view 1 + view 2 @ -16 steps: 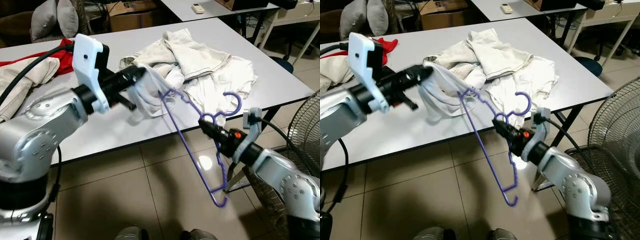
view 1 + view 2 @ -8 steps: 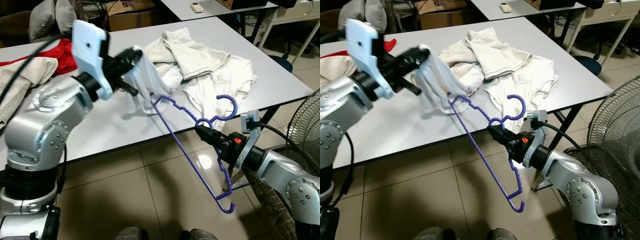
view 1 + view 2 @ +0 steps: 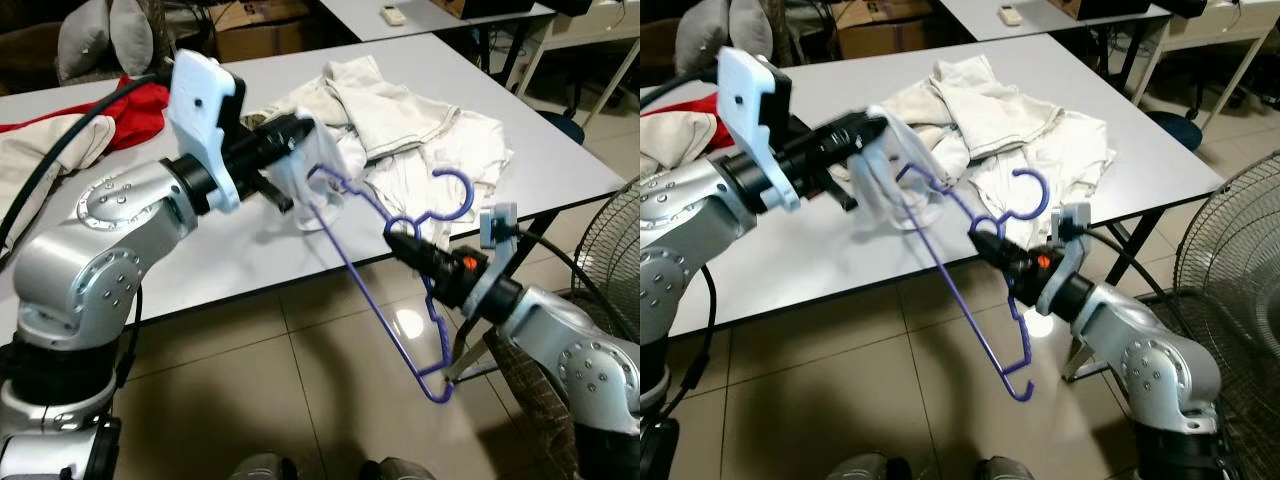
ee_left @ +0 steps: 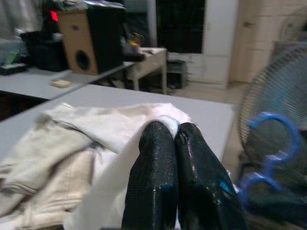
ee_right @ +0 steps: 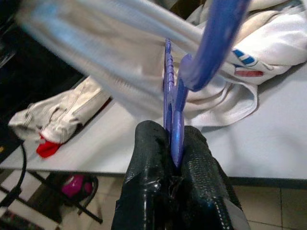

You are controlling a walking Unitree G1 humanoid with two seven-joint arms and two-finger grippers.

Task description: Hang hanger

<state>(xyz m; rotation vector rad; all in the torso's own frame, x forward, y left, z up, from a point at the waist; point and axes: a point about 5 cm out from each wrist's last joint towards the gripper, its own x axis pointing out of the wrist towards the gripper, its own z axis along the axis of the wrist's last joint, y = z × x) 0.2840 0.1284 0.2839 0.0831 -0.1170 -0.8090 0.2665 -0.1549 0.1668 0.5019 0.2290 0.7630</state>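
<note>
Hanger (image 3: 385, 262) swung up toward left end effector (image 3: 292, 128) — clothes pile (image 3: 400, 130) behind.

My left arm raised, reaching forward; left tool (image 3: 300, 128) fingers pressed together on white cloth. My right arm extended low, right tool (image 3: 400, 240) clamped on purple hanger.

An office-like workroom is showing here: plain white tables (image 3: 560, 150) are standing on a tiled floor (image 3: 300, 390), with a cardboard box (image 3: 262, 30) at the upper middle. A standing fan (image 3: 610, 250) is sitting at the right edge, and a speaker (image 4: 91, 45) is resting on a far table.
</note>
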